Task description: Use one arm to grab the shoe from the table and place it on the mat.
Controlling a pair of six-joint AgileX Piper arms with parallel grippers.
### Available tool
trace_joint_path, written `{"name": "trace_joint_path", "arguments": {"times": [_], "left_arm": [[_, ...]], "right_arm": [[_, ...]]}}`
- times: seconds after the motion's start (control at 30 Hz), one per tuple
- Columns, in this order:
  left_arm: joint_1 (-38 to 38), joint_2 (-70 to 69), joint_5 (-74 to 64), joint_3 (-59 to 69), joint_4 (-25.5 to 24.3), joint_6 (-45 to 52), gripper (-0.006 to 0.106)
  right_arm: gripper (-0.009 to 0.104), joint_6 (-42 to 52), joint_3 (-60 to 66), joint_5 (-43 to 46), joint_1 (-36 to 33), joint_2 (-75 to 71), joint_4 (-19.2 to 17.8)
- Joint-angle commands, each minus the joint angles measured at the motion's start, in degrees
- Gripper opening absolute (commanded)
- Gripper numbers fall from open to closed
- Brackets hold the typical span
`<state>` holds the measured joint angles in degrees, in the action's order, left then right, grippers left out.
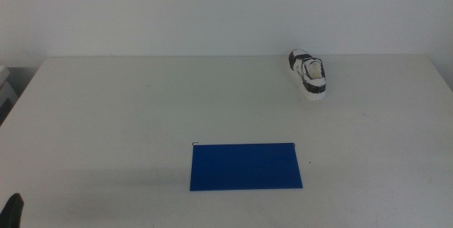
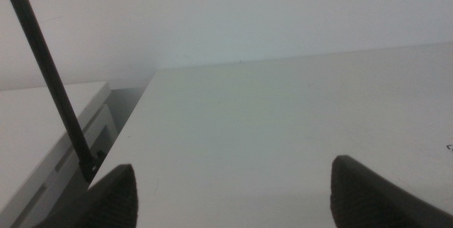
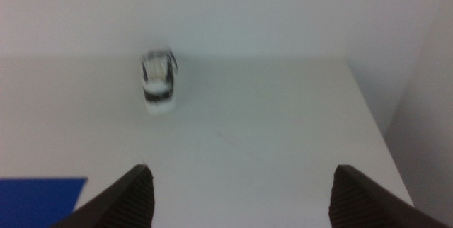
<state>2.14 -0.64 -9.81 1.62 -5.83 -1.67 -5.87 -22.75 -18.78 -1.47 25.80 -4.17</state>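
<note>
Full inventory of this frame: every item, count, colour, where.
shoe: 1, white with black patches, far right part of the table, apart from the mat.
mat: 1, deep blue, flat, near middle of the table, nothing on it.
table: 1, plain white, fills the view.
side unit: 1, white, beside the table's left edge.
left gripper: 1, dark, jaws open, waiting at the near left corner.
right gripper: 1, dark, jaws open, facing the shoe from a distance.

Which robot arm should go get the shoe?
Probably the right one. The shoe sits on the table's far right, and the right gripper, fingers wide open, already faces it. The left gripper sees only bare table.
</note>
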Motion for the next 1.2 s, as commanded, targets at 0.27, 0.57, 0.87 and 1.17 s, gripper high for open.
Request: {"name": "trace_joint_path", "arguments": {"times": [0.27,0.57,0.87,1.17], "left_arm": [[-0.4,-1.5,4.5,0.2,0.6,-0.2,0.093],[-0.4,-1.5,4.5,0.2,0.6,-0.2,0.093],[-0.4,-1.5,4.5,0.2,0.6,-0.2,0.093],[-0.4,-1.5,4.5,0.2,0.6,-0.2,0.093]], "right_arm": [[0.063,2.0,-32.7,-17.8,-3.2,33.0,-0.3],[0.063,4.0,-59.1,-31.9,-8.4,57.0,0.3],[0.063,3.7,-89.0,-47.2,-8.4,80.4,4.2],[0.063,4.2,-113.1,-50.2,-8.6,97.7,6.2]]}}
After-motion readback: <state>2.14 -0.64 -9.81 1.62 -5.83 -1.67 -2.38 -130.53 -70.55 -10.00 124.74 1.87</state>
